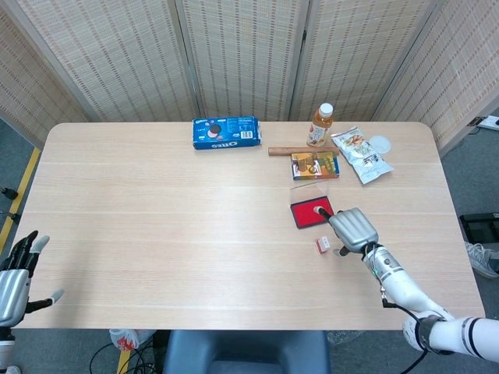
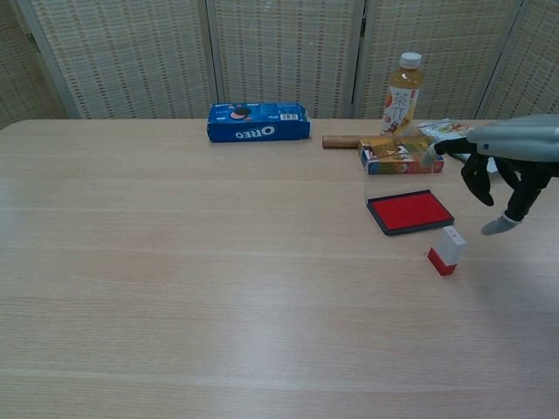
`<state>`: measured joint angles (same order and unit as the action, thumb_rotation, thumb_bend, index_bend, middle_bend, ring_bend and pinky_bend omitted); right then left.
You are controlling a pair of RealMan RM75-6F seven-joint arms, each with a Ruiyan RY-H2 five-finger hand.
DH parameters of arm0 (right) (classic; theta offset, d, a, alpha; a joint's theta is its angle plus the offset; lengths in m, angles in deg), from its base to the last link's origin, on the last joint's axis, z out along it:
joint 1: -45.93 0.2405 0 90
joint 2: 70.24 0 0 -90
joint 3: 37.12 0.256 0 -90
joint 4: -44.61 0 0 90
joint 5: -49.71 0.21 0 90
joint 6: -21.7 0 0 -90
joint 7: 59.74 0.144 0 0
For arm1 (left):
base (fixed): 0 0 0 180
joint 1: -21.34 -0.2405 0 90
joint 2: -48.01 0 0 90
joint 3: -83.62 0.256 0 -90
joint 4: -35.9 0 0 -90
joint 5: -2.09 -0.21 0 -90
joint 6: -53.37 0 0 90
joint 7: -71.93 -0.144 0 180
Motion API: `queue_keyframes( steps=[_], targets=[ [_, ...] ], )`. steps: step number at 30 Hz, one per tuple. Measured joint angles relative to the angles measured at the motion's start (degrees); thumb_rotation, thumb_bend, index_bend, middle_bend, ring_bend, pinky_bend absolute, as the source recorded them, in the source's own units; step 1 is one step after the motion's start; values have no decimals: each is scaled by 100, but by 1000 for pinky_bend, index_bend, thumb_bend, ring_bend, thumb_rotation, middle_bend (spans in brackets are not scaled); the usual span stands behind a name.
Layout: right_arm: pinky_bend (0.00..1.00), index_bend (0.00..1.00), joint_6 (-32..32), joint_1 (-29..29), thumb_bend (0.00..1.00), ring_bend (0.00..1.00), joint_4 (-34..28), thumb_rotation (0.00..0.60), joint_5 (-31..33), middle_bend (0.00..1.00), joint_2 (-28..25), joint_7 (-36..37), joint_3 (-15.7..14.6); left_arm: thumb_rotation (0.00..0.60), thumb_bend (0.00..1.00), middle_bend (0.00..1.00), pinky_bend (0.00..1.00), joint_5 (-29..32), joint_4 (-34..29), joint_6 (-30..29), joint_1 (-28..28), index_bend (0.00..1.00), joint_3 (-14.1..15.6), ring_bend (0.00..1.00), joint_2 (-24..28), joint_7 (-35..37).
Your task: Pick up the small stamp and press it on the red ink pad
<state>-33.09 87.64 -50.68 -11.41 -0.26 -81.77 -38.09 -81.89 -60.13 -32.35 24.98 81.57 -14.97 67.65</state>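
At about four o'clock on the surface point(image 2: 175, 288), just off the near right corner of the ink pad point(image 2: 409, 212), the stamp point(image 2: 445, 250) stands upright on the wood, red end down, pale body up; nothing holds it. In the chest view the right hand point(image 2: 500, 179) hangs above and to the stamp's two o'clock, clear of it, fingers loosely curled but apart and gripping nothing. Setting down and releasing the stamp looks like the step in hand. To do it well, the hand should probably keep its fingers clear of the pale body and lift straight up before moving away, so it neither tips the stamp nor knocks the pad's raised clear lid. Which end prints I cannot tell, so check this before pressing. The left hand point(image 1: 15, 276) hangs open off the surface's near left edge. At eleven o'clock a blue box point(image 2: 258, 121) reads "OREO"; the bottle point(image 2: 402, 93) label carries red characters too small to read.
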Motion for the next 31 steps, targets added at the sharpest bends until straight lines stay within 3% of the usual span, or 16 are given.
queue_keyframes(
  steps=[4,7,12,18,23,31],
  targets=[
    [278,90,-1283,-561,104,254,86,600,-558,315,66,-138,-75,600,102,0,269,-41,-10,-111,-37,16,-11,0,15,6],
    [237,90,-2141,-1034,103,192,252,600,-918,241,143,-196,-143,600,102,0,269,-116,40,-209,-48,16,-30,0,-18,-56],
    [177,90,-3398,-2039,104,153,629,600,-1467,198,224,-155,-281,600,102,0,269,-190,96,-230,-39,17,-32,0,-64,-107],
    [113,90,-4508,-2844,104,105,939,600,-1764,163,335,8,-241,600,102,0,269,-230,180,-150,17,20,-32,0,-106,-120],
    [89,90,-4725,-3220,105,81,946,600,-1898,138,304,358,-103,600,102,0,269,-149,237,9,118,20,-88,0,-118,-68],
    [78,90,-4295,-3317,106,69,749,600,-1880,119,96,610,11,600,102,0,269,-108,244,15,137,20,-106,0,-155,-157]
  ],
)
